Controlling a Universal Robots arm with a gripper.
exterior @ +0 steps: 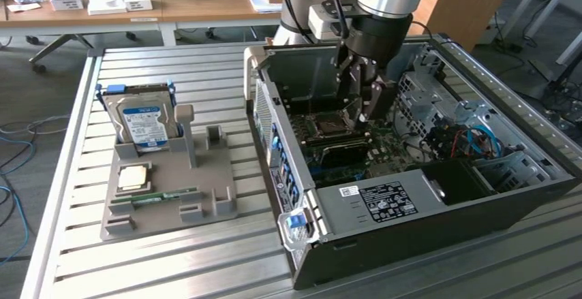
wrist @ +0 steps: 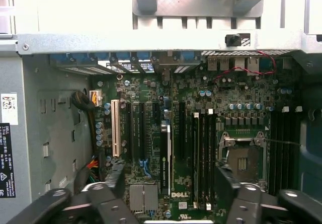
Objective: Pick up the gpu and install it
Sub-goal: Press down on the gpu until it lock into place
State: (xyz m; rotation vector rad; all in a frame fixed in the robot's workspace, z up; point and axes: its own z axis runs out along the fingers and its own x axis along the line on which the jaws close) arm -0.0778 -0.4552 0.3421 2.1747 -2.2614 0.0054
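An open desktop computer case [exterior: 427,234] lies on its side on the slatted metal table [exterior: 163,265], taking up the half toward the exterior view's right. The arm reaches down into it, and the gripper [exterior: 364,99] hangs just above the motherboard [wrist: 251,90], near the case's far wall.

In the wrist view the two black fingers [wrist: 114,181] stand wide apart with nothing between them. They touch neither the board nor any card.

The gpu [wrist: 165,158] stands on edge in an expansion slot of the motherboard, seen as a thin dark strip with small white lettering along its upper edge. It runs parallel to the white slot [wrist: 115,128] and the black slots beside it. It sits below the gap between the fingers, clear of both. The open processor socket [wrist: 245,158] lies further along the board, beyond a row of memory slots [wrist: 204,148].

Toward the exterior view's left side of the table, well apart from the case, is a grey parts holder [exterior: 204,200]. A silver hard drive [exterior: 146,125] with a blue-white label stands upright at its far end. A processor chip [exterior: 133,176] lies flat nearer the front, and a narrow green memory stick [exterior: 163,197] lies just in front of that.
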